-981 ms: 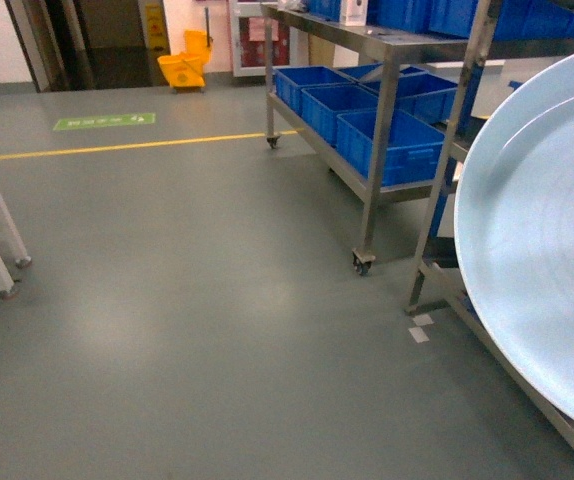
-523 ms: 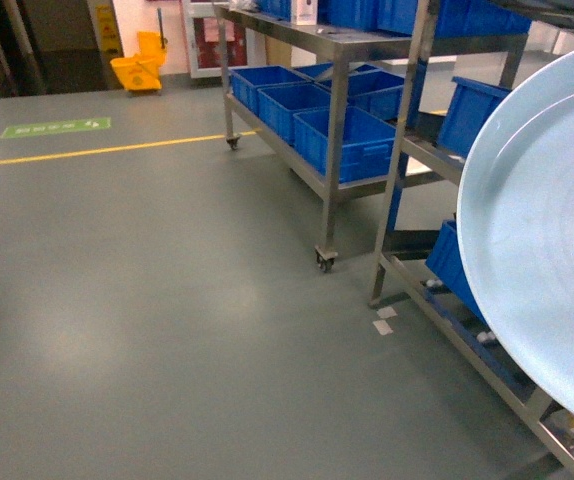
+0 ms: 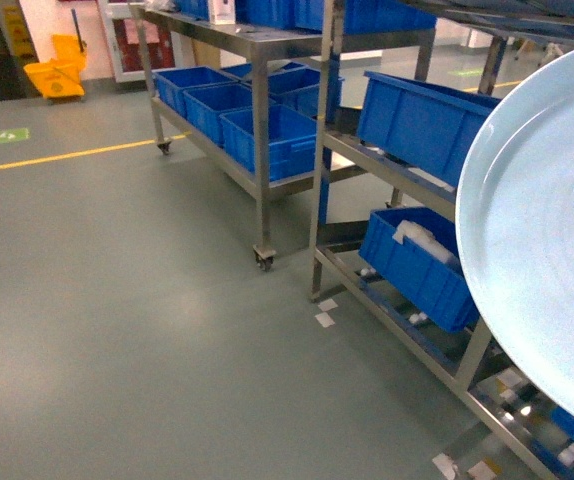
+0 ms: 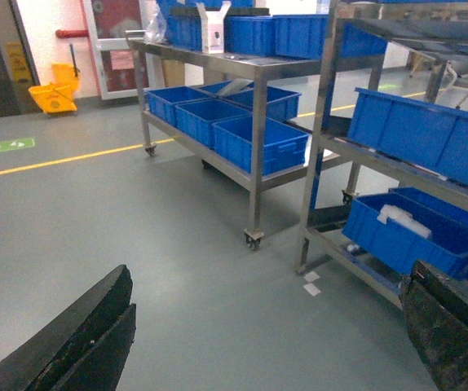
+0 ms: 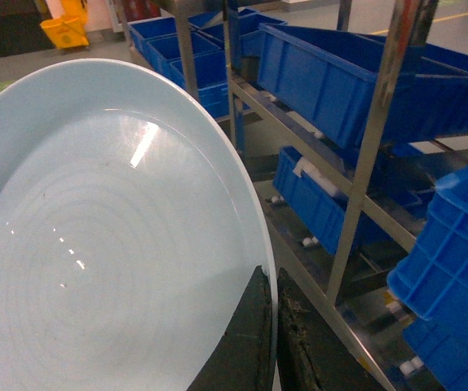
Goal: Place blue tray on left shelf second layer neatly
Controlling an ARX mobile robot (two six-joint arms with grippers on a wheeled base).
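The blue tray (image 3: 552,240) is a pale round dish held on edge, filling the right of the head view. In the right wrist view my right gripper (image 5: 273,285) is shut on the blue tray (image 5: 112,236) at its rim, one finger on each face. My left gripper (image 4: 267,326) is open with only floor between its fingers (image 4: 79,342). Two steel racks stand ahead. The left shelf (image 3: 260,150) is the wheeled one further left. Its lower tier (image 3: 229,168) and its upper tier (image 3: 267,38) both hold blue crates.
The nearer steel rack (image 3: 324,140) stands right beside the tray, with blue crates (image 3: 422,120) on its tiers. More crates (image 5: 454,269) crowd the right wrist view. Grey floor (image 3: 117,300) lies to the left, with a yellow line (image 3: 57,157) and a yellow mop bucket (image 3: 55,72) far back.
In the head view both racks have slid left, and the mop bucket has drifted to the far left. The tray stays at the same place in my right gripper.
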